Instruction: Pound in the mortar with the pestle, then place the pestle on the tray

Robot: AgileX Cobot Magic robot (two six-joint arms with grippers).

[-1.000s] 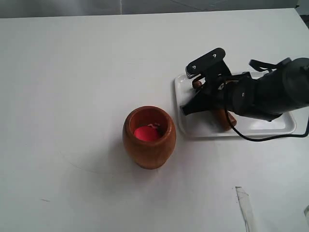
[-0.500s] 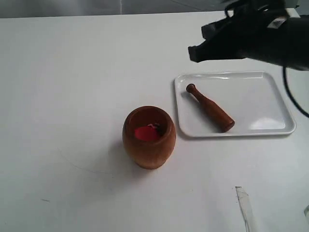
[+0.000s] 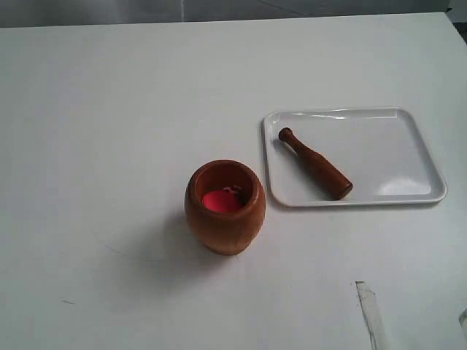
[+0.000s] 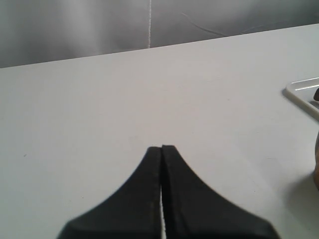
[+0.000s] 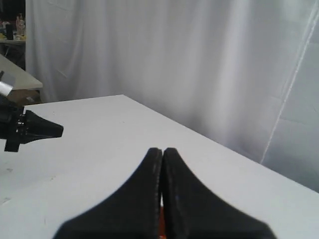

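Observation:
The reddish-brown wooden mortar point(image 3: 225, 207) stands upright on the white table with something bright red inside. To its right lies the pestle point(image 3: 315, 164), flat and diagonal on the white tray point(image 3: 387, 149), knob end toward the tray's far-left corner. Neither arm shows in the exterior view. My left gripper point(image 4: 162, 148) is shut with nothing in it, above bare table; a corner of the tray point(image 4: 303, 92) and a sliver of the mortar point(image 4: 316, 164) sit at that view's edge. My right gripper point(image 5: 162, 150) is shut and empty, held over the table.
A strip of clear tape or film point(image 3: 371, 310) lies on the table near the front right. White curtains point(image 5: 199, 64) hang behind the table. The other arm's black gripper tip point(image 5: 30, 128) shows in the right wrist view.
The right arm let go of the pestle on the tray, lifted up and back, and has left the exterior view. The pestle shifted slightly and lies still.

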